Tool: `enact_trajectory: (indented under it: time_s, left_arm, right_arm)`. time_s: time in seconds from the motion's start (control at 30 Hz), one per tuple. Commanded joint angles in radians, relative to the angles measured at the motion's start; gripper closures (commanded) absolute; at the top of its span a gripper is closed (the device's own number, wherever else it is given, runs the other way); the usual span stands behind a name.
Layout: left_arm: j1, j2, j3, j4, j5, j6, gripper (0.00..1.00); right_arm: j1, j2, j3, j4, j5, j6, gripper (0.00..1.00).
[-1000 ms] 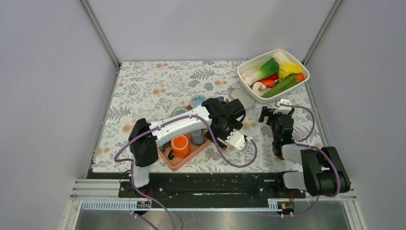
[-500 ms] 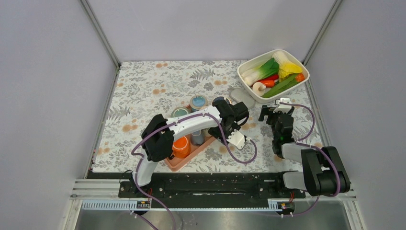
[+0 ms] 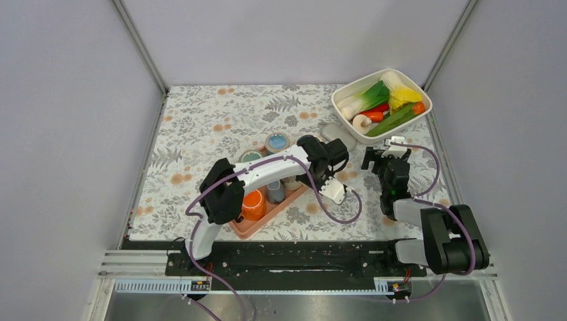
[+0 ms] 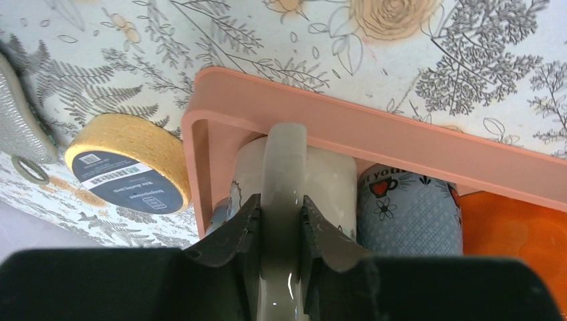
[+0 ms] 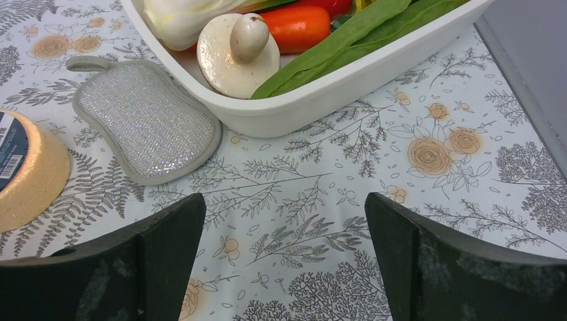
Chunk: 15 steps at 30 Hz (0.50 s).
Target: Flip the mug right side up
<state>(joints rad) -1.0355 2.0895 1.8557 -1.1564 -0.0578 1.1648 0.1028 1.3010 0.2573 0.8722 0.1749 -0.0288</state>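
Against the view of a second ago, the left arm's elbow is seen drawn in toward the salmon-pink plastic tray (image 4: 401, 137), and its wrist has been carried slightly farther up the floral tablecloth (image 3: 200, 120). The right arm is unchanged. The left gripper (image 4: 281, 210) is clamped on the looped handle of the pale grey ceramic mug (image 4: 327, 177). The mug is lodged in the tray's corner, directly ahead of the fingers (image 4: 244, 224), with its handle turned toward the wrist camera. A blue patterned mug (image 4: 408, 207) is seen just beside it. The right gripper (image 5: 284, 227) is spread wide above the cloth, near a grey mesh scouring pad (image 5: 144, 124).
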Motion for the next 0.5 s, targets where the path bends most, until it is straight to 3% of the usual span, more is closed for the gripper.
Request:
enact_trajectory:
  time_s: [0.0,0.23,0.47]
  left_arm:
    - [0.03,-0.137,0.089,0.145,0.123,-0.092,1.0]
    - [0.144,-0.232,0.076,0.321,0.278,-0.351,1.0]
    - [0.229,-0.261,0.022,0.523,0.35,-0.663,1.0]
  right_arm:
    - [-0.004,-0.114,0.072,-0.157,0.033,0.021,0.02]
    - [-0.005,-0.268,0.272,-0.704,-0.07,0.156,0.02]
    - [-0.005,-0.384,0.284,-0.812,-0.47,0.27,0.01]
